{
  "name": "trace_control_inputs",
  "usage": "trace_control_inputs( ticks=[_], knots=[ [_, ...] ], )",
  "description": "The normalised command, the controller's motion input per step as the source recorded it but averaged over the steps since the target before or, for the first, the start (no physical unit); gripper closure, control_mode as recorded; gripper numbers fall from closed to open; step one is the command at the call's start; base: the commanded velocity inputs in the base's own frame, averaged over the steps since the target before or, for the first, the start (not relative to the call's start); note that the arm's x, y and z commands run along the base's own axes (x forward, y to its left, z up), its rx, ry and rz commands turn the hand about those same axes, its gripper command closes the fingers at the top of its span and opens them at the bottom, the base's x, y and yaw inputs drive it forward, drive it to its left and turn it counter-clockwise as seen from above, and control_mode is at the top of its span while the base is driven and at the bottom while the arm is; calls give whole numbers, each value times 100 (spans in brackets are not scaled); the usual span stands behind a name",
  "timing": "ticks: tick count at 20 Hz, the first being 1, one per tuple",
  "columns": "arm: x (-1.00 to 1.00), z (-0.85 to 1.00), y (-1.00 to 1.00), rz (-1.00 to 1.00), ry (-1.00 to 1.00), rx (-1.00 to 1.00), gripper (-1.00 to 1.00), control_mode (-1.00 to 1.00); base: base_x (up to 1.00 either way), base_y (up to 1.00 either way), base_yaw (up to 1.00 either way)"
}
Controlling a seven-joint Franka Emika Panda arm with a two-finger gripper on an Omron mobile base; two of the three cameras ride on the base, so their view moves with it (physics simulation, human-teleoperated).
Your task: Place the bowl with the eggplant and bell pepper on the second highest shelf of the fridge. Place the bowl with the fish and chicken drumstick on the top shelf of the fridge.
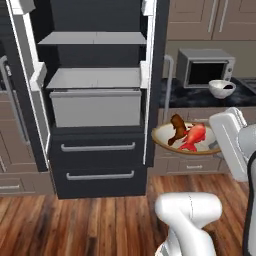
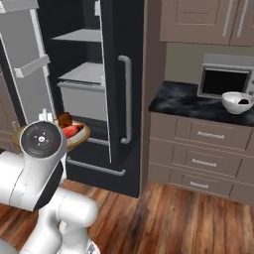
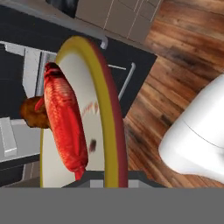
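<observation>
A shallow tan bowl (image 1: 184, 141) with a red-and-yellow rim holds the red fish (image 1: 194, 137) and the brown chicken drumstick (image 1: 176, 127). It hangs in the air just right of the open fridge, level with its drawer bin. My gripper (image 1: 216, 145) is shut on the bowl's right rim; in the hand view the rim (image 3: 114, 131) runs down between the fingertips of the gripper (image 3: 111, 177). The fridge's top shelf (image 1: 92, 38) and second shelf (image 1: 95, 78) are bare. A white bowl (image 1: 221, 88) with something dark in it sits on the counter by the microwave.
The right fridge door (image 1: 156, 80) stands open edge-on between the shelves and the held bowl. The left door (image 2: 30, 64) is swung wide. A microwave (image 1: 205, 67) stands on the dark counter (image 2: 183, 99). Fridge drawers (image 1: 97, 147) are below, over a wooden floor.
</observation>
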Motion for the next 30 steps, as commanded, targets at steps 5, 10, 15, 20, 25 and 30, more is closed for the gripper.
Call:
trace_control_inputs(
  ticks=[5,10,15,20,25,30],
  knots=[
    [0,0,0,0,0,0,100,100,59,100,-3],
    [0,0,0,0,0,0,100,100,99,54,-19],
    [0,0,0,0,0,0,100,100,93,46,-20],
    [0,0,0,0,0,0,100,100,47,59,-6],
    [0,0,0,0,0,0,100,100,63,11,-9],
    [0,0,0,0,0,0,100,100,74,9,-11]
  ],
)
